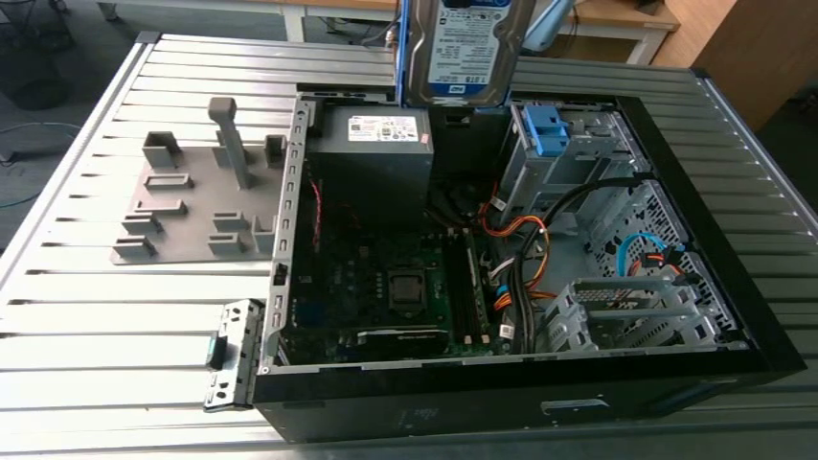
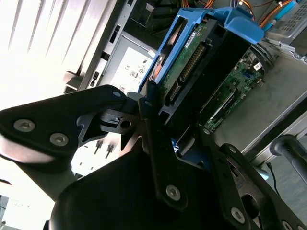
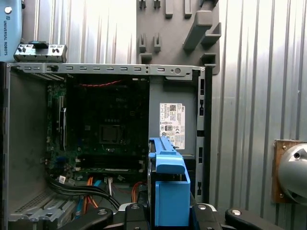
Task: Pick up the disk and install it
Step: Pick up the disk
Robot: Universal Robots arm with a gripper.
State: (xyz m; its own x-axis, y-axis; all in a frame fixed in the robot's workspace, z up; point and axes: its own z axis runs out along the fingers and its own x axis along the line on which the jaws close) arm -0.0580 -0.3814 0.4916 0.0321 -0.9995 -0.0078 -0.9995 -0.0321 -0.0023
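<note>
The disk (image 1: pixel 466 48), a silver drive with a white-and-blue label in a bright blue carrier frame, hangs upright above the back of the open computer case (image 1: pixel 715 287). In the second wrist view the disk (image 2: pixel 192 62) sits between the black fingers (image 2: pixel 148 120) of my gripper (image 2: pixel 175 132), which is shut on it. The first wrist view shows the blue carrier (image 3: pixel 168 187) edge-on, clamped in the gripper (image 3: pixel 169 213), over the case near the power supply. A drive cage (image 1: pixel 562 163) with a small blue bracket (image 1: pixel 543 129) stands just below the disk in the exterior view.
The case lies open on a slatted metal table (image 1: pixel 77 307). Inside are a grey power supply with a white sticker (image 1: pixel 371 144), the motherboard (image 1: pixel 383 278) and orange and black cables (image 1: pixel 531 259). A grey fixture plate (image 1: pixel 192 201) lies at the exterior view's left.
</note>
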